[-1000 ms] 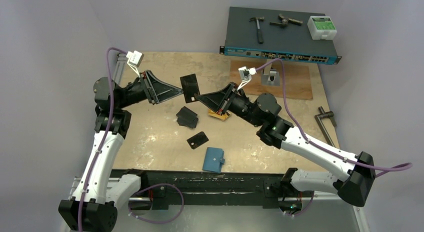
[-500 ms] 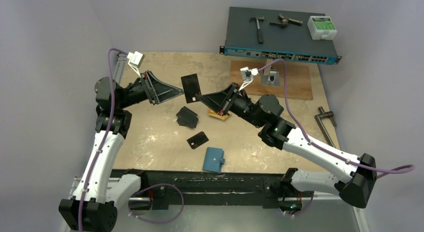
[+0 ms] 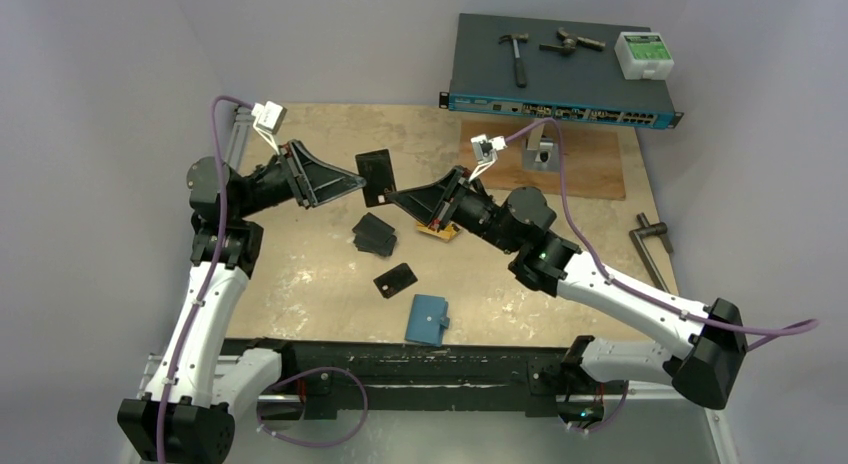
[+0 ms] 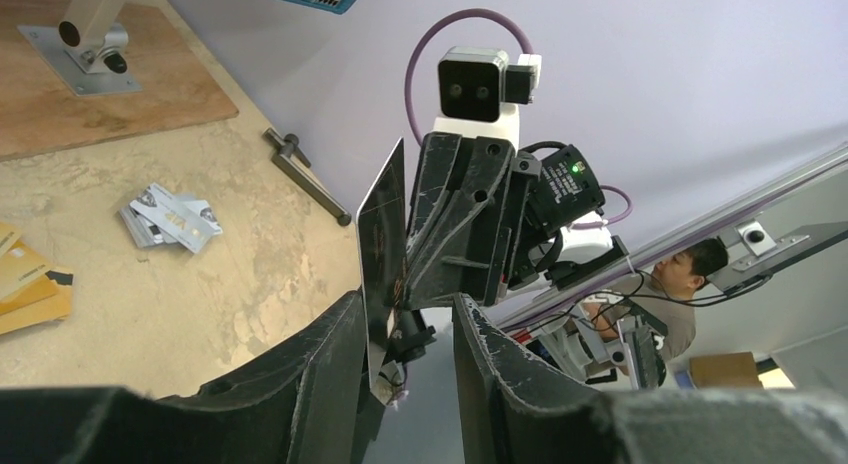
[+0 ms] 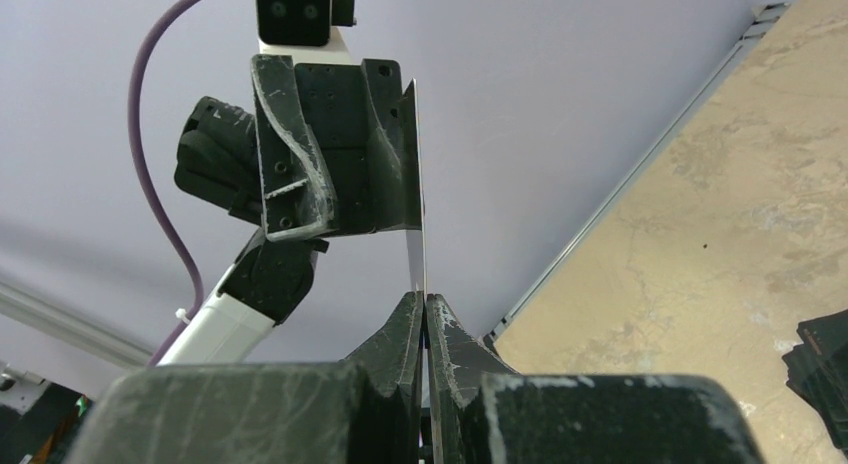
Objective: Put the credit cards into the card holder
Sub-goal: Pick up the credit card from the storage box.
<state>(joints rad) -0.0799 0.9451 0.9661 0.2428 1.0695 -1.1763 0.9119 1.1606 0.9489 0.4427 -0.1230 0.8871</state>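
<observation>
My right hand (image 3: pixel 392 196) is pinched tight on a black credit card (image 3: pixel 377 176), held clear of the counter (image 3: pixel 300 274). My left hand (image 3: pixel 358 180) stands part open, the card's other edge in its gap. The card holder (image 3: pixel 428 319) lies closed at six o'clock.

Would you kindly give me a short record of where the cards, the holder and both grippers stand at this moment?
in the air: held black card, between the two grippers
right gripper: shut on the card's edge
left gripper: open, one finger on either side of the card
card holder: closed, on the table near the arm bases
loose on the table: black stack, lone black card, orange-gold cards, silver-white cards
</observation>
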